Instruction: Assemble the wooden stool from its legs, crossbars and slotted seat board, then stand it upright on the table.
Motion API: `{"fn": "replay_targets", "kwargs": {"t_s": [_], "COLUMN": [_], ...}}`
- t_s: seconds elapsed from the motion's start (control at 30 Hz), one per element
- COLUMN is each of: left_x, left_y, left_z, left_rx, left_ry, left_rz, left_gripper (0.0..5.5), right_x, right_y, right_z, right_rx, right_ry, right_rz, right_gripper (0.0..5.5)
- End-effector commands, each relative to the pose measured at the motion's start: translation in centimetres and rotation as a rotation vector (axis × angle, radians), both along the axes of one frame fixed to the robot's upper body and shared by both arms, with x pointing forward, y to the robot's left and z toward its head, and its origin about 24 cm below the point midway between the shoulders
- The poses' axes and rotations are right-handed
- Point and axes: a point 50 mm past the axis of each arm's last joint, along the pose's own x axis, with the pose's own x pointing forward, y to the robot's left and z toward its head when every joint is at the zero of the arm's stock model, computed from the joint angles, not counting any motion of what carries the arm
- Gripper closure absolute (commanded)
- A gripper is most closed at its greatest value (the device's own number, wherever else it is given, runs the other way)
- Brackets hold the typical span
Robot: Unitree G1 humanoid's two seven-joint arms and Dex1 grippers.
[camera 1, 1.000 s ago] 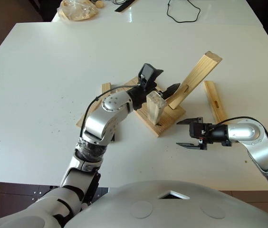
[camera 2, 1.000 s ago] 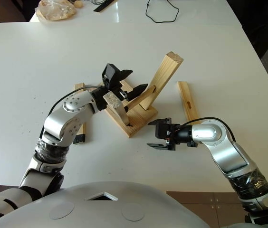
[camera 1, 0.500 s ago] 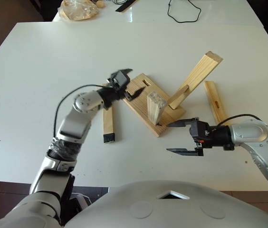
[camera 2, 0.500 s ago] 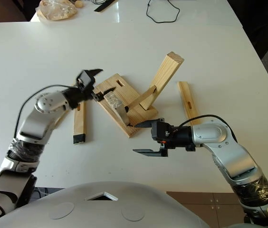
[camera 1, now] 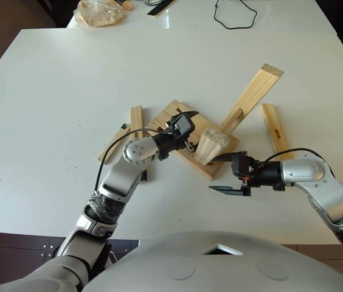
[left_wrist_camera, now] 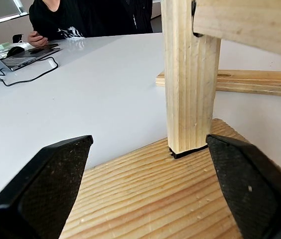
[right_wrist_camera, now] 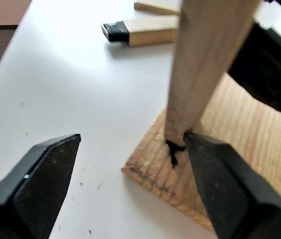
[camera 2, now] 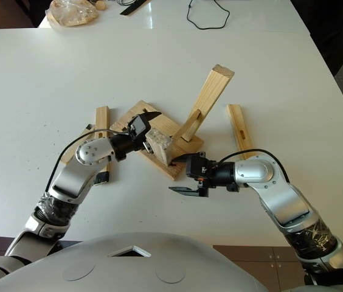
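The slotted seat board point(camera 1: 185, 120) lies flat mid-table. A short leg point(camera 1: 211, 146) stands in it near its front corner, and a long leg point(camera 1: 249, 99) leans up out of its right side. My left gripper point(camera 1: 186, 129) hovers open over the board, just left of the short leg; the long leg point(left_wrist_camera: 188, 84) rises between its fingers point(left_wrist_camera: 56, 184) farther off. My right gripper point(camera 1: 222, 174) is open at the board's front corner, with the short leg's foot point(right_wrist_camera: 178, 139) close ahead. Neither gripper holds anything.
A slotted leg point(camera 1: 275, 129) lies flat to the right of the board. Another leg point(camera 1: 136, 123) and a thin crossbar point(camera 1: 112, 145) lie to the left. A cable point(camera 1: 235, 13) and a bag point(camera 1: 100, 11) sit at the far edge. The table front is bare.
My left gripper swung left off the short leg, then came back over the board beside it. My right gripper moved left up to the board's front corner.
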Motion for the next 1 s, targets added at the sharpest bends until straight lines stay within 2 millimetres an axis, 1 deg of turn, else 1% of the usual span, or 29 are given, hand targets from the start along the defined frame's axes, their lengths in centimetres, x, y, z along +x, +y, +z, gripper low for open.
{"fn": "replay_targets", "kwargs": {"t_s": [0.03,0.13,0.2,0.27,0.33,0.43,0.5,0.6,0.7,0.8,1.0], "left_x": [-0.6,-0.9,-0.9,-0.5,0.4,2.3,3.7,5.2,5.8,5.9,6.2], "left_y": [-0.3,2.4,4.4,6.2,7.7,9.6,11.1,13.2,14.4,14.6,14.1], "left_z": [1.8,3.7,4.2,4.4,4.6,5.7,5.8,4.9,3.1,1.5,-0.8], "left_rx": [-0.073,-0.084,-0.030,0.023,0.065,0.091,0.156,0.264,0.337,0.380,0.454], "left_ry": [0.017,0.021,0.017,0.014,0.002,-0.049,-0.110,-0.169,-0.195,-0.207,-0.224], "left_rz": [-0.038,-0.053,-0.057,-0.039,-0.007,0.055,0.104,0.160,0.184,0.170,0.097], "left_gripper": [1.27,1.27,1.27,1.27,1.27,1.27,1.27,1.27,1.27,1.27,1.27], "right_x": [1.2,1.8,2.2,2.6,2.7,2.6,2.4,1.9,1.4,1.1,0.8], "right_y": [-2.3,-4.2,-4.9,-5.2,-5.3,-5.2,-4.9,-4.5,-4.5,-4.7,-5.1], "right_z": [0.8,1.0,1.0,1.0,1.0,1.0,1.0,0.9,0.7,0.7,0.7], "right_rx": [-0.055,-0.103,-0.118,-0.123,-0.124,-0.130,-0.127,-0.121,-0.130,-0.141,-0.172], "right_ry": [-0.051,-0.065,-0.076,-0.090,-0.097,-0.104,-0.108,-0.101,-0.082,-0.070,-0.054], "right_rz": [-0.060,-0.101,-0.120,-0.132,-0.141,-0.123,-0.110,-0.103,-0.080,-0.056,-0.008], "right_gripper": [1.69,1.69,1.69,1.69,1.69,1.69,1.69,1.69,1.69,1.69,1.69]}}
